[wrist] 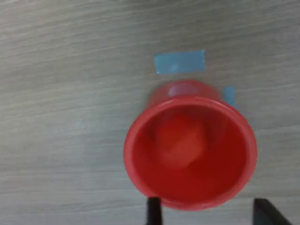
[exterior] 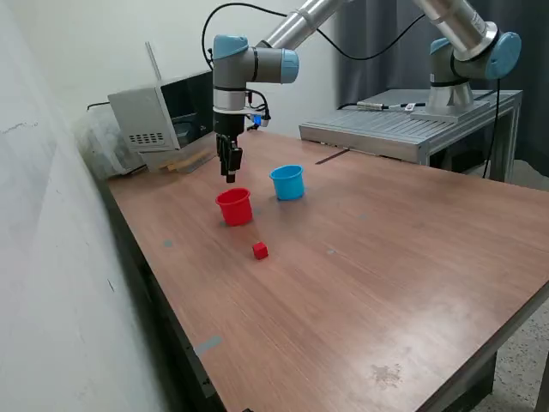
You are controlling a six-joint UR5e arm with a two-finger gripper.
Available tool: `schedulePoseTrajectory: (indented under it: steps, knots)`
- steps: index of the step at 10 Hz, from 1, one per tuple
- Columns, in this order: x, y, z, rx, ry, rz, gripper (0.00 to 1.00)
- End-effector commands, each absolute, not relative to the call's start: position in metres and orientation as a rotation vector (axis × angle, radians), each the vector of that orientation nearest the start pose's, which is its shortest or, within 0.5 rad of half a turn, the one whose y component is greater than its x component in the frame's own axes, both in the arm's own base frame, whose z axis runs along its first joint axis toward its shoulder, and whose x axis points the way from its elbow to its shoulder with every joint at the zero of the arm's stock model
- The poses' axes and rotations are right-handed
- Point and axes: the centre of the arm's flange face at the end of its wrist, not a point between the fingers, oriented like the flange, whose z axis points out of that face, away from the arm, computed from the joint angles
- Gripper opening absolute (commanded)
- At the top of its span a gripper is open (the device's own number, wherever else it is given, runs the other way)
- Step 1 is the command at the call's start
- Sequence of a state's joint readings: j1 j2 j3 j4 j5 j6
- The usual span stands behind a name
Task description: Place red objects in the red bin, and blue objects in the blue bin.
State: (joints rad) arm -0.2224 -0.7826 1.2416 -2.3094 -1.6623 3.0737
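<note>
1. Wood-grain worktop [exterior: 360,257]; grey metal bench [exterior: 403,129] behind, white wall beside.
2. Red cup [exterior: 234,207] upright, blue cup [exterior: 287,182] just beside it, red cube [exterior: 260,250] near its front.
3. Red cube [wrist: 180,143] inside red cup, blurred.
4. Fingers [exterior: 229,174] above red cup, apart, empty.

Even, soft room light; the wrist view is blurred throughout.

Above red cup [exterior: 234,207]: I saw open air under the gripper [exterior: 229,178].
Neighbours: blue cup [exterior: 287,182] near; red cube [exterior: 260,250] apart.
</note>
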Motion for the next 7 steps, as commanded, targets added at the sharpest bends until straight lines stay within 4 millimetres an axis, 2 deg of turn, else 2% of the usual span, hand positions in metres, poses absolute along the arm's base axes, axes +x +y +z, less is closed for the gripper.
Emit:
schedulePoseTrajectory:
  steps: [1,4,7]
  knots:
    - [-0.784,0.050,0.220,-2.070,2.446,0.448,1.00]
    - [-0.781,0.047,0.231,-2.078,2.441,0.457,1.00]
    - [-0.736,0.009,0.294,-2.171,2.356,0.443,1.00]
